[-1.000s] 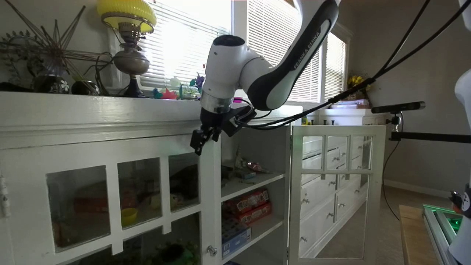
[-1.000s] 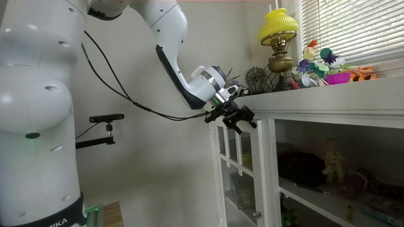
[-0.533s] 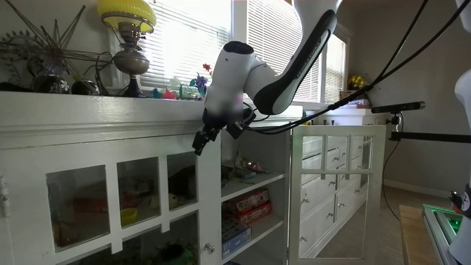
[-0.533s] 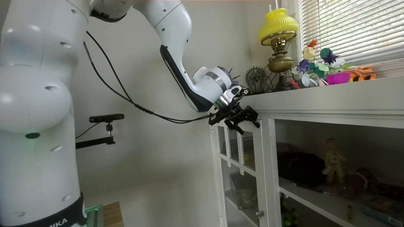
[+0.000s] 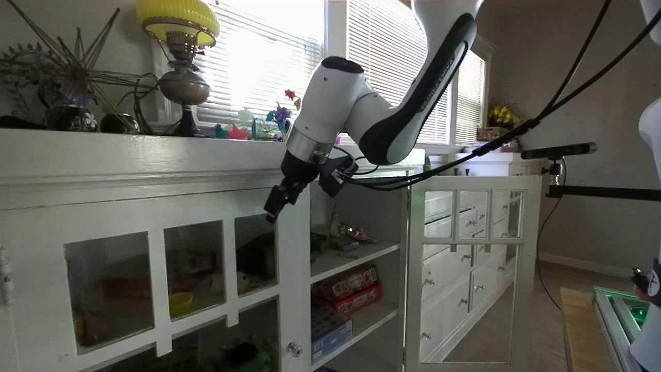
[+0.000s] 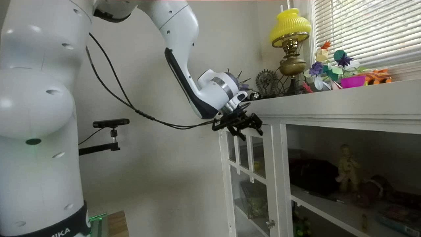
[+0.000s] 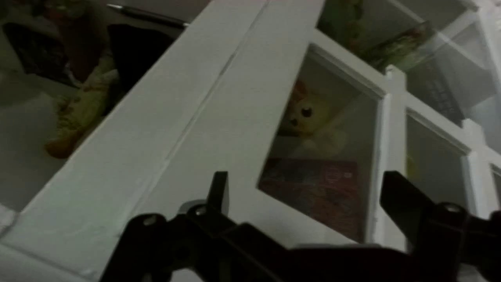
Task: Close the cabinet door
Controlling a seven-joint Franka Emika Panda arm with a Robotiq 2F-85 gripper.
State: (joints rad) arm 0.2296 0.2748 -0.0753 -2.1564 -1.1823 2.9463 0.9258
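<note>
Two fingers of my gripper stand wide apart near the left cabinet door; the right door hangs open.

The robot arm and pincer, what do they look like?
The arm is white with black panels, rounded joints and a silvery ring near the pincer, which is black with two stubby fingers. Black cables run alongside, and white letters, MIKA, show low on the arm.

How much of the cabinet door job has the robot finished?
Done, it seems: the door by the gripper looks flush with its frame. In hand: nothing; the open gripper is in front of that door. Left: perhaps just backing away, unless the other door, standing wide open, must close too.
</note>
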